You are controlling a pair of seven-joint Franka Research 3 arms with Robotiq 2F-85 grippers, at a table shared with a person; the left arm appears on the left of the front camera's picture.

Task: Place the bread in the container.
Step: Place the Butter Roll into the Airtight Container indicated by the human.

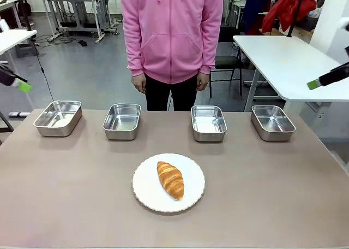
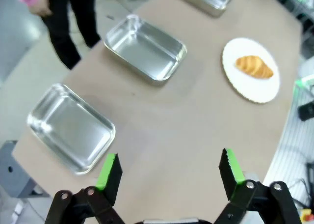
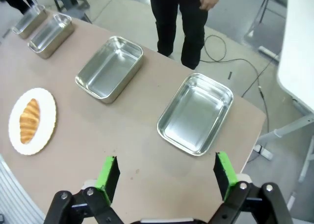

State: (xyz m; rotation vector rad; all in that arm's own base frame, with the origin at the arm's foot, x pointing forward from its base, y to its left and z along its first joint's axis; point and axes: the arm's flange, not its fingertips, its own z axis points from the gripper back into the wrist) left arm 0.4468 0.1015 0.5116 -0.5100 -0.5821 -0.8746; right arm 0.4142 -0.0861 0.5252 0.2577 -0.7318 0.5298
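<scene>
checked bread (image 1: pixel 170 179): found lying on a round white plate (image 1: pixel 144 194) at the near middle of the table (image 1: pixel 262 205), untouched. noted long axis running near-to-far in the front view, with a slight lean of the far tip toward the robot's left.

logged 4 look-alikes in a row along the far edge, shiny, shallow, steel, all empty: left-end container (image 1: pixel 58 118), inner-left container (image 1: pixel 121 120), inner-right container (image 1: pixel 208 123), right-end container (image 1: pixel 272 122). unable to single out the intended 1. judged the 2 inner ones closest to the plate, just beyond it.

found left hand (image 2: pixel 169 172) raised off the table at its left end, near the left-end container, spread wide, holding nothing. found right hand (image 3: pixel 165 172) raised at the right end, near the right-end container, likewise spread wide and holding nothing.

placed bread well apart from both, inward toward the table's middle from each. judged neither arm clearly nearer; roughly midway between the 2.

judged task not yet begun. expect the coming move to call for a reach inward and down to the plate, with fingers set across the short ridged width, not along the tapered length. flagged risks: crushing of a likely soft crust under a hard squeeze; a slide of the plate on contact.

saw a person (image 1: pixel 172 36) in a pink hooded top standing at the far side, arms down, touching nothing.

searched for brands, labels, writing: none readable.
</scene>
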